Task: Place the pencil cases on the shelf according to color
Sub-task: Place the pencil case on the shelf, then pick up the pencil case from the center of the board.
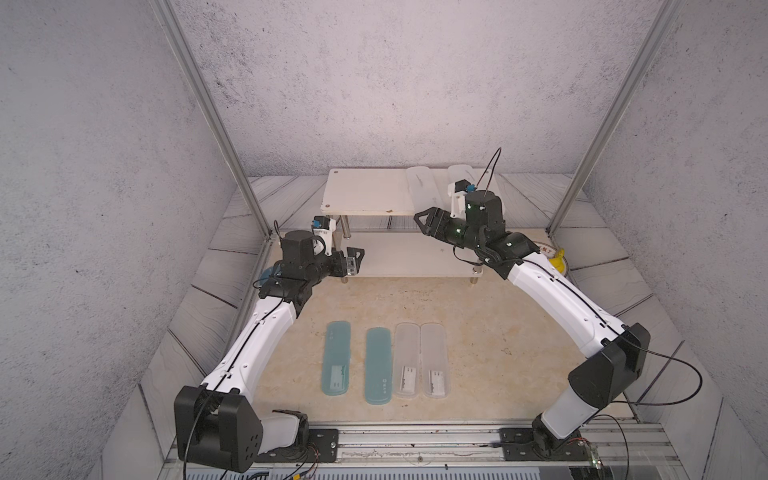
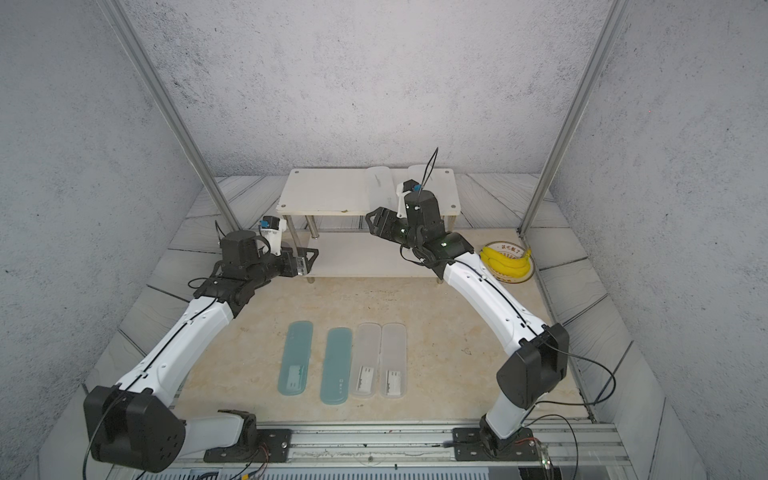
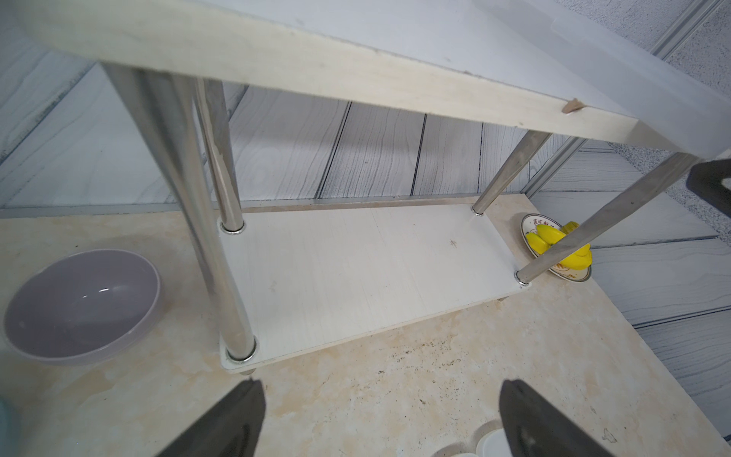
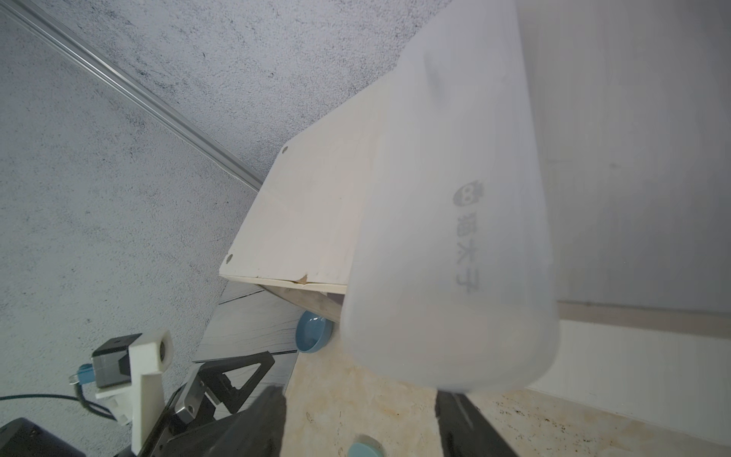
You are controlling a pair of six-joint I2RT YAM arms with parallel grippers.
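Observation:
Two teal-blue pencil cases [image 1: 336,359] [image 1: 379,365] and two frosted clear ones [image 1: 406,359] [image 1: 434,360] lie side by side on the table in front. Two more clear cases [image 1: 422,187] [image 1: 459,174] rest on the right half of the shelf's top board [image 1: 365,193]. My right gripper [image 1: 419,220] hovers open at that board's front edge. In the right wrist view a clear case [image 4: 451,257] overhangs the edge just beyond the open gripper [image 4: 360,399]. My left gripper [image 1: 357,255] is open and empty by the shelf's front left leg [image 3: 221,257].
A lilac bowl [image 3: 79,304] sits left of the shelf, and a blue bowl [image 4: 312,330] lies near it. A plate of bananas [image 2: 508,259] stands to the shelf's right. The lower board [image 1: 399,253] is bare. Metal frame posts rise at both back corners.

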